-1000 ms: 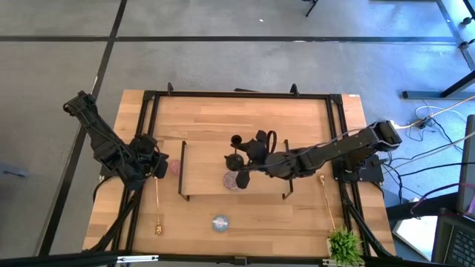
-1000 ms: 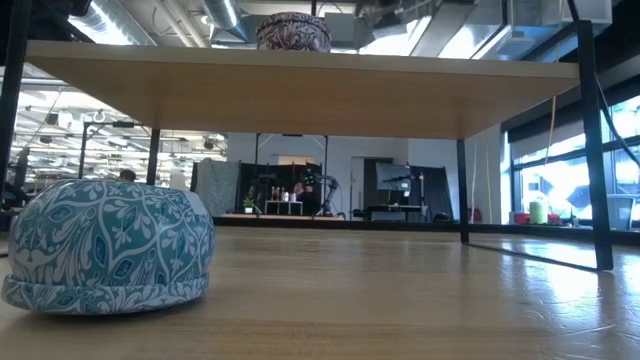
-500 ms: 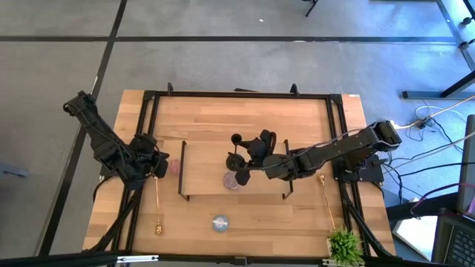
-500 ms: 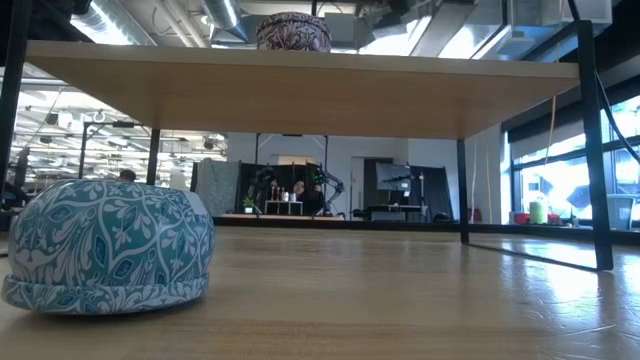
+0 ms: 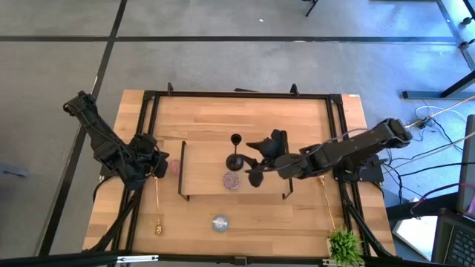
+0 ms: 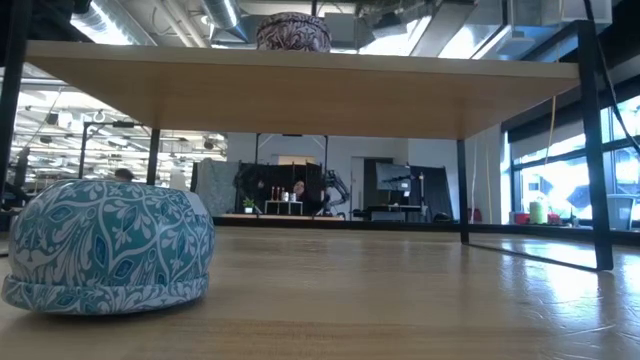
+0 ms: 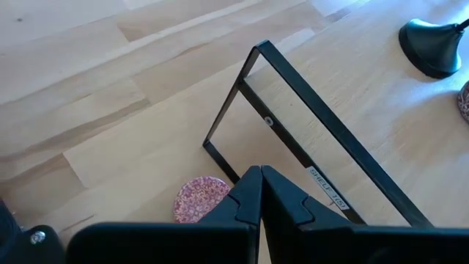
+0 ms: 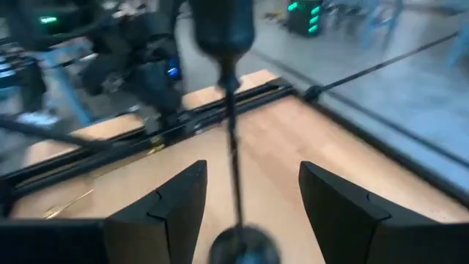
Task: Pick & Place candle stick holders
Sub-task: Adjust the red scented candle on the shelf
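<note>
I've pulled my right gripper [image 5: 261,152] back toward the frame's right; its jaws stand apart and empty, and the black holder [image 5: 235,153] now stands upright alone at the centre of the board [image 5: 208,167], beside the mauve round [image 5: 232,180]. I judge that placement done. My left gripper [image 5: 157,167] waits at mid-left, jaws together, near the pink round [image 5: 174,167].

A robotics lab: beyond the wooden table [image 5: 245,119] lie grey concrete floor [image 5: 223,59], exposed ceiling ducts [image 6: 190,15], loose cables [image 5: 434,159], and more robot rigs [image 6: 330,190].
</note>
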Controlling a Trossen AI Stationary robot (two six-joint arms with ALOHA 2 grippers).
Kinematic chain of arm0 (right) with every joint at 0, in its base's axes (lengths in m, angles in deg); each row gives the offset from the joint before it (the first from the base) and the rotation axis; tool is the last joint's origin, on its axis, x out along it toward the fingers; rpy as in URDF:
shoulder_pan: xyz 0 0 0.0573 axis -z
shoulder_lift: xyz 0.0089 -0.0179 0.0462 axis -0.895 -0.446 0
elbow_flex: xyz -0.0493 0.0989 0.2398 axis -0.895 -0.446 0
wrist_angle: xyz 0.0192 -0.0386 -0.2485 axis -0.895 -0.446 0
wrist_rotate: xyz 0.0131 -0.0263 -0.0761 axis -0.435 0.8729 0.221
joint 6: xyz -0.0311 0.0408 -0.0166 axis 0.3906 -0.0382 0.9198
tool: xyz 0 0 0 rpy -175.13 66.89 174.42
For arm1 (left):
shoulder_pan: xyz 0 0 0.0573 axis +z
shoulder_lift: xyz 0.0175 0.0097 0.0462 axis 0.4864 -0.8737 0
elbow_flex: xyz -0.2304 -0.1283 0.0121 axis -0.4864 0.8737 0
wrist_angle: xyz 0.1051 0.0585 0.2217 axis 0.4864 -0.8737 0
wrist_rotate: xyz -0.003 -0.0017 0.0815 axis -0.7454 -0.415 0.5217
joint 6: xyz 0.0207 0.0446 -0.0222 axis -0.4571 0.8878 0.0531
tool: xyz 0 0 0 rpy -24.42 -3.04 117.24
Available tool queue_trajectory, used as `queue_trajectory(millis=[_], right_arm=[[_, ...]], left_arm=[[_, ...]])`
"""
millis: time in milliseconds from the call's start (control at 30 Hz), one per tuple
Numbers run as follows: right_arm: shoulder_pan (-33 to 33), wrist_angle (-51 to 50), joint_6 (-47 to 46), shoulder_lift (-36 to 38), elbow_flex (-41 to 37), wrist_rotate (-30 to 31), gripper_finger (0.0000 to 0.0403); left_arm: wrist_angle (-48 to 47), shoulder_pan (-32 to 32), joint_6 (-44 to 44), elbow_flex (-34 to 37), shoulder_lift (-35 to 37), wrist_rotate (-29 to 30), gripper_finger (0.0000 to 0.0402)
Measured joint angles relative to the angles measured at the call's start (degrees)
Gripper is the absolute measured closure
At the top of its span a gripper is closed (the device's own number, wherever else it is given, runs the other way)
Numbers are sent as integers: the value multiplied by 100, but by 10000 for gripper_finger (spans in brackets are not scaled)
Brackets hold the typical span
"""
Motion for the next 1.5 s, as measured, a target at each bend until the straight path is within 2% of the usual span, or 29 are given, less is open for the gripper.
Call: queue_trajectory(millis=[133, 267, 400, 533, 633, 800, 967, 1233, 1367, 1500], right_arm=[[-167, -921, -614, 317, 4, -706, 182], [-371, -1971, -1421, 620, 4, -1309, 182], [-553, -2598, -1964, 844, 4, -1611, 182], [-710, -2764, -2130, 877, 4, -1882, 183], [-771, -2786, -2133, 879, 4, -2196, 183], [-785, -2848, -2184, 879, 4, -2336, 183], [-789, -2850, -2195, 879, 4, -2542, 183], [-894, -2844, -2044, 903, 4, -2610, 183], [-978, -2891, -1873, 903, 4, -2352, 183], [-998, -2969, -1767, 946, 4, -2324, 183]], left_arm=[[274, 2, 208, -1, 0, 98, 400], [1263, 21, 1353, 0, 0, 189, 400], [2406, 312, 2594, -2, 0, 44, 400], [3641, 810, 3997, -3, -36, -544, 400], [4336, 1317, 4863, -9, -257, -1193, 400], [4855, 2099, 5407, -7, -1089, -2248, 400], [5678, 2533, 5594, -66, -1975, -2563, 400], [5934, 2606, 5618, -1062, -2876, -2449, 400], [5361, 2491, 5596, -1649, -3257, -2217, 400], [4399, 2347, 5558, -2300, -3594, -2111, 400]])
